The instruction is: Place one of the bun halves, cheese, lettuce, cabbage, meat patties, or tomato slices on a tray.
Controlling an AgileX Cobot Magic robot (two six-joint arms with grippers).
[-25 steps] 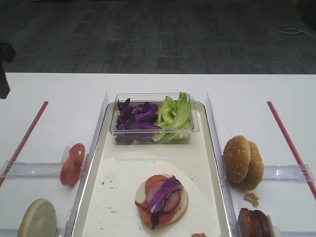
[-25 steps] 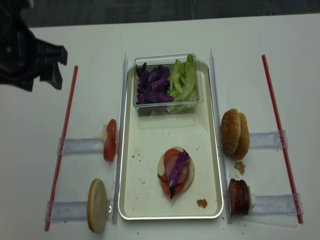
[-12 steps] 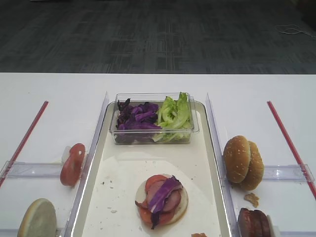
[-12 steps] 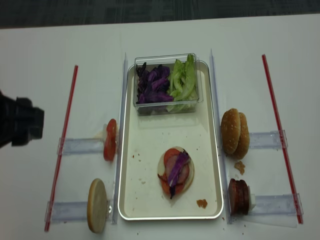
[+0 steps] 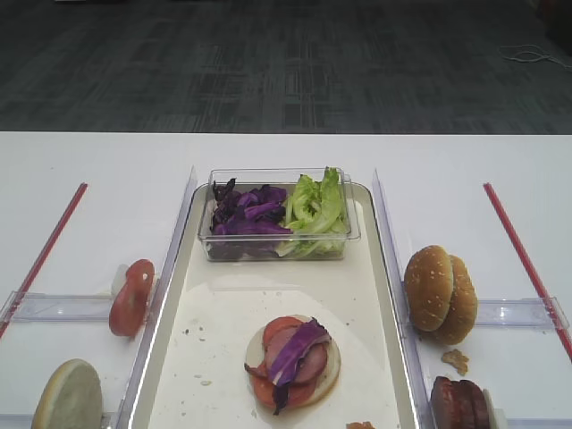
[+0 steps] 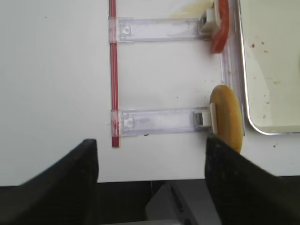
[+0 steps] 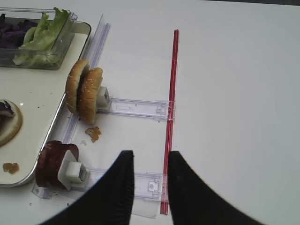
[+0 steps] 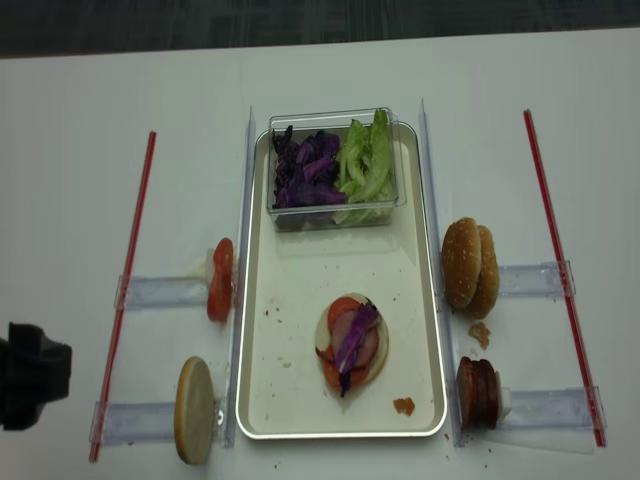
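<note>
1. Hanging wide open and empty, the left gripper shows two dark fingers at the bottom of its wrist view, over the white table's near edge.
2. At its 2 o'clock a lone bun half stands on edge against a clear plastic holder, just beside the tray rim.
3. Further up at 1 o'clock, tomato slices stand at the end of a second holder.
4. The right gripper hangs with its fingers a narrow gap apart, holding nothing.
5. At its 10 o'clock, meat patties stand upright; two bun halves stand at 11.
6. On the tray, a bun base carries tomato, meat and purple cabbage.
7. At the tray's 12 o'clock end, a clear tub holds cabbage beside lettuce.
</note>
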